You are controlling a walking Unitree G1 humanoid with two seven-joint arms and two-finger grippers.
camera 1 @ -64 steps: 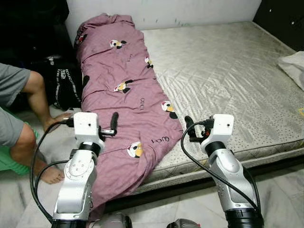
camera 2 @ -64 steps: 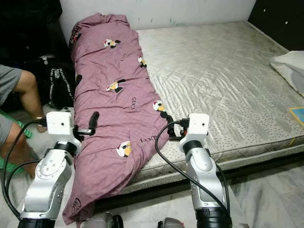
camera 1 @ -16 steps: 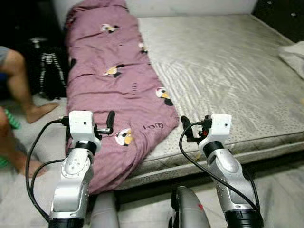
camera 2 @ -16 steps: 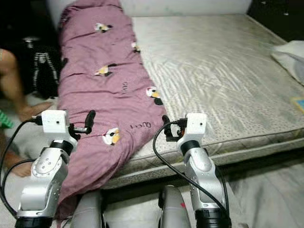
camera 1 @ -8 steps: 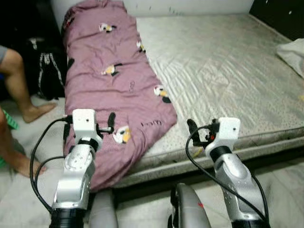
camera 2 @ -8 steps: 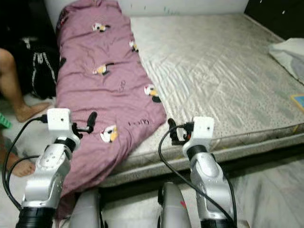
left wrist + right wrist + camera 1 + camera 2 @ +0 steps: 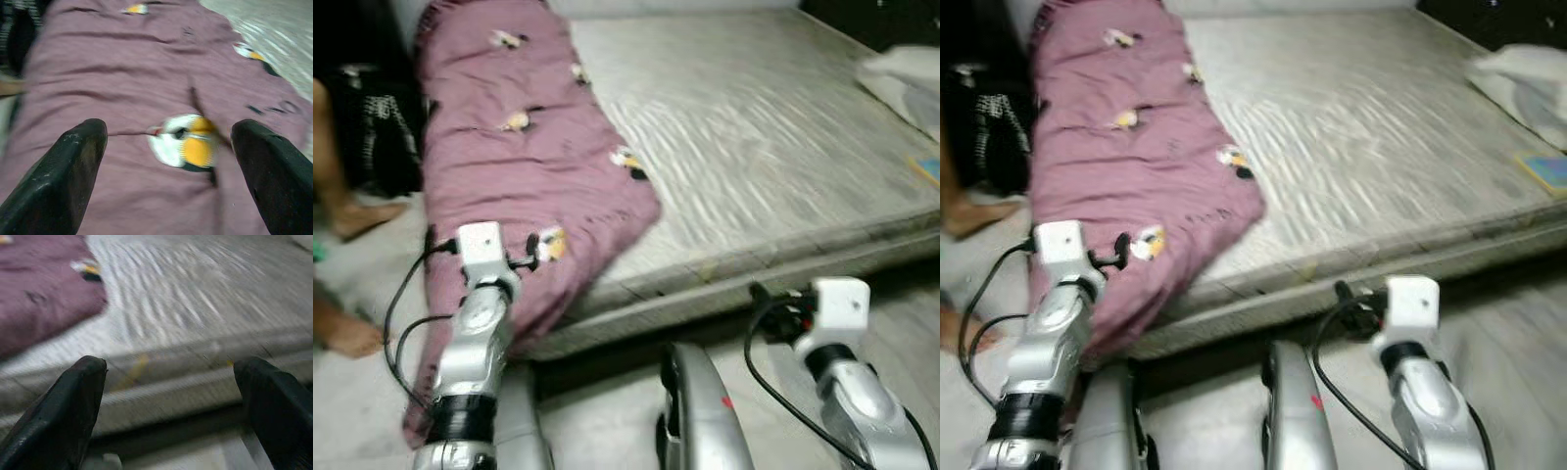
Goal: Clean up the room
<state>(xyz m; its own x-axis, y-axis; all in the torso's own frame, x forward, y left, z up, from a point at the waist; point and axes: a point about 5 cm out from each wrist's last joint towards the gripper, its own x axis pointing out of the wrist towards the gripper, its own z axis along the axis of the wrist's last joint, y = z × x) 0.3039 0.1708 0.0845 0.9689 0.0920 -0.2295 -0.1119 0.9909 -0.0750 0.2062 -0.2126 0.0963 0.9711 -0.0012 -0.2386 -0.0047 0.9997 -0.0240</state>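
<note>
Here the purple quilt [image 7: 146, 88] lies just beyond the left gripper's [image 7: 168, 161] spread fingers [image 7: 73, 166].

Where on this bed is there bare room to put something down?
The mattress is bare between the purple blanket and the white pillow. The robot's left strip is covered by the blanket, which hangs over the edge.

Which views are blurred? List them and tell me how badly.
Left and right eye views: motion-smeared, the mattress quilting streaked. Left wrist view: soft, but the purple blanket print stays readable between the open left pincer. Right wrist view: mattress edge heavily smeared beyond the open right pincer.
</note>
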